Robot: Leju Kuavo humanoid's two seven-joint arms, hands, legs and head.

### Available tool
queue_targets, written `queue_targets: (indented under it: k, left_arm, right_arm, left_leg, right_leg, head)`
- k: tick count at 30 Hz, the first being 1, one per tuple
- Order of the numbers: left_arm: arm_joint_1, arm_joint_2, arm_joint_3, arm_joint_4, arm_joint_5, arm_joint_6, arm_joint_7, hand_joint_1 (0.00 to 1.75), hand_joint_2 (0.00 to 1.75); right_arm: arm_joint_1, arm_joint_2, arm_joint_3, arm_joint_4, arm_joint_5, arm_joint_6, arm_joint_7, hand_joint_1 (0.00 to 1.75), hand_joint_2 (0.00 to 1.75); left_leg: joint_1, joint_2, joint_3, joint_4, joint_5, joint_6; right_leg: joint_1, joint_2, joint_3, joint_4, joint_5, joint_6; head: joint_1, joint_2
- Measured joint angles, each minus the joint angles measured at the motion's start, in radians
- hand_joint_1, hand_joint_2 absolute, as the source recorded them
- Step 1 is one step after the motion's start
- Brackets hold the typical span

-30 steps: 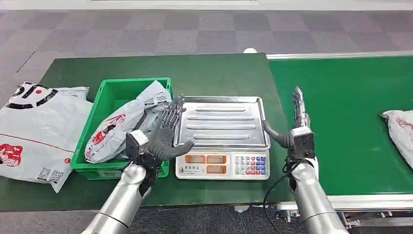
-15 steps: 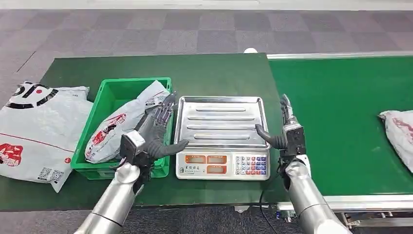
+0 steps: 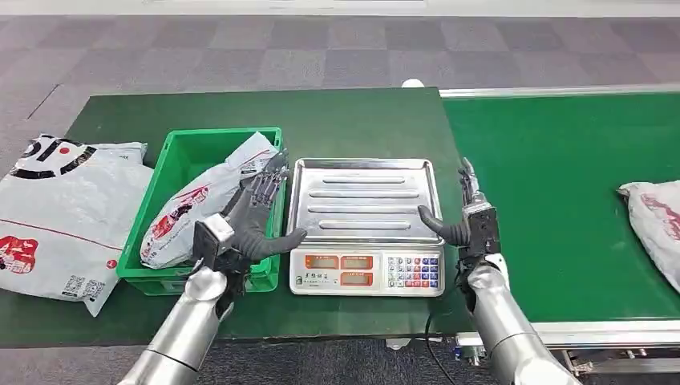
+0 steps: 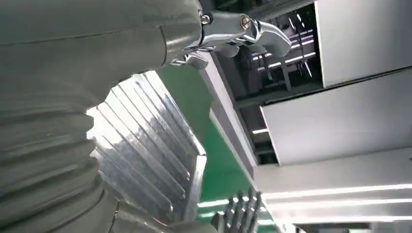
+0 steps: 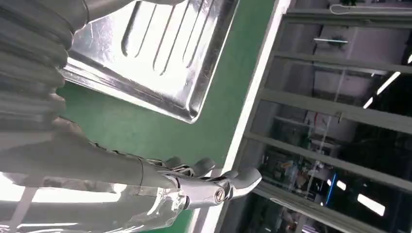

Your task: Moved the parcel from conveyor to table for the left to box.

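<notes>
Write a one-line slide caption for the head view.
Both open hands, left hand and right hand, flank the bare scale tray; a parcel waits on the conveyor.

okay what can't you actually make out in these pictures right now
- Parcel on the conveyor: head view, cut off by the right edge.
- Scale display digits: head view, too small to read.
- Parcel in the green bin: partly hidden by the left hand.

Scale (image 3: 365, 224) blocks the middle; conveyor (image 3: 561, 160) apparently open toward the parcel (image 3: 653, 220)
</notes>
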State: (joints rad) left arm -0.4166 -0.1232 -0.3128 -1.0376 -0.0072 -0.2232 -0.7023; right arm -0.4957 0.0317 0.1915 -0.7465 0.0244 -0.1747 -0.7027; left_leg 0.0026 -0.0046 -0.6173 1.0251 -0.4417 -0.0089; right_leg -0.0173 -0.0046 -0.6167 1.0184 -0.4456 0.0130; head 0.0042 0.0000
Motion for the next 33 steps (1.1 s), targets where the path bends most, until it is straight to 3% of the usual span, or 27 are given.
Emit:
queue_targets:
  k: [3, 10, 16, 33]
  left_arm:
    - [0.006, 0.0, 0.009, 0.0, 0.007, -0.039, 0.0, 0.0, 1.75]
    - [0.006, -0.003, 0.005, 0.033, -0.035, 0.019, 0.0, 0.0, 1.75]
    - [-0.011, -0.003, 0.007, 0.101, 0.007, -0.142, 0.0, 0.0, 1.75]
    - [-0.031, -0.012, 0.049, 0.183, 0.01, -0.225, 0.0, 0.0, 1.75]
  right_arm:
    - [-0.003, 0.001, 0.0, 0.006, 0.01, -0.005, 0.0, 0.0, 1.75]
    - [-0.023, 0.004, 0.0, 0.034, -0.012, 0.03, 0.0, 0.0, 1.75]
    - [-0.042, 0.008, 0.0, 0.047, -0.002, 0.031, 0.0, 0.0, 1.75]
    - [-0.064, 0.016, 0.0, 0.077, 0.0, 0.027, 0.0, 0.0, 1.75]
  left_leg:
    - [0.0, 0.0, 0.0, 0.0, 0.0, 0.0]
    - [0.0, 0.0, 0.0, 0.0, 0.0, 0.0]
    - [0.0, 0.0, 0.0, 0.0, 0.0, 0.0]
    - [0.0, 0.0, 0.0, 0.0, 0.0, 0.0]
  right_leg:
    - [0.0, 0.0, 0.0, 0.0, 0.0, 0.0]
    - [0.0, 0.0, 0.0, 0.0, 0.0, 0.0]
    - [0.0, 0.001, 0.0, 0.0, 0.0, 0.0]
    - [0.0, 0.0, 0.0, 0.0, 0.0, 0.0]
  head:
    - [0.0, 0.0]
    - [0.0, 0.0]
    - [0.0, 0.0]
    - [0.0, 0.0]
